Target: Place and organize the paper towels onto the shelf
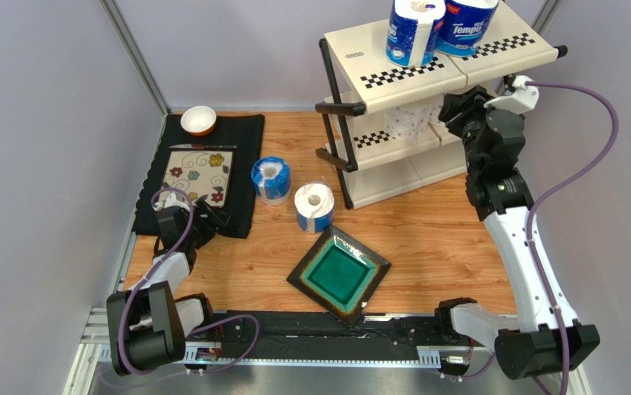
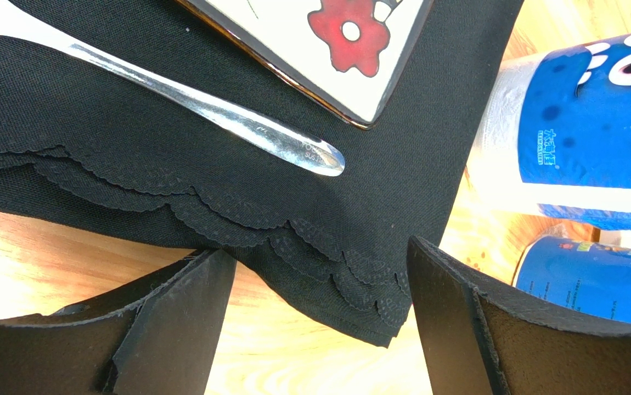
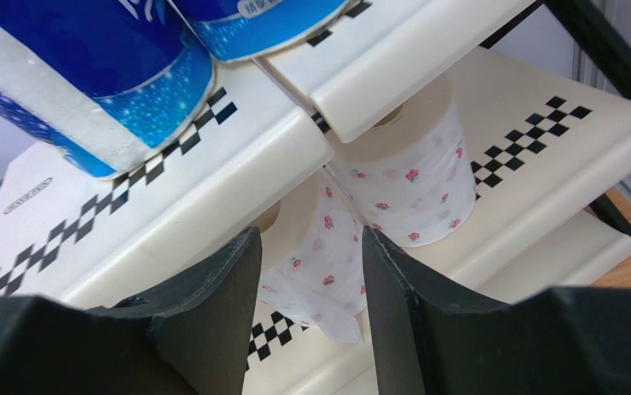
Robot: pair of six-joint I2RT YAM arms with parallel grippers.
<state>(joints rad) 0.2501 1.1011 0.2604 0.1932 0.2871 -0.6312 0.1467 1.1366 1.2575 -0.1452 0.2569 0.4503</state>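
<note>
Short of a printed roll (image 3: 317,267) on the shelf (image 1: 376,49), middle tier, right pincer (image 3: 309,234) stood apart. Two upright wrapped rolls (image 1: 271,179) (image 1: 314,206) lay nearer left pincer (image 2: 319,255), apart, empty.

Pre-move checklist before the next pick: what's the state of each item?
1. Shelf top tier, two blue-wrapped rolls standing: ok.
2. Middle tier, two floral rolls in: ok.
3. Right hand clear of the floral rolls: ok; a loose sheet shows beyond its gap.
4. Left hand open and empty: ok.
5. All rolls shelved: not ok; two table rolls stand on the table.
</note>
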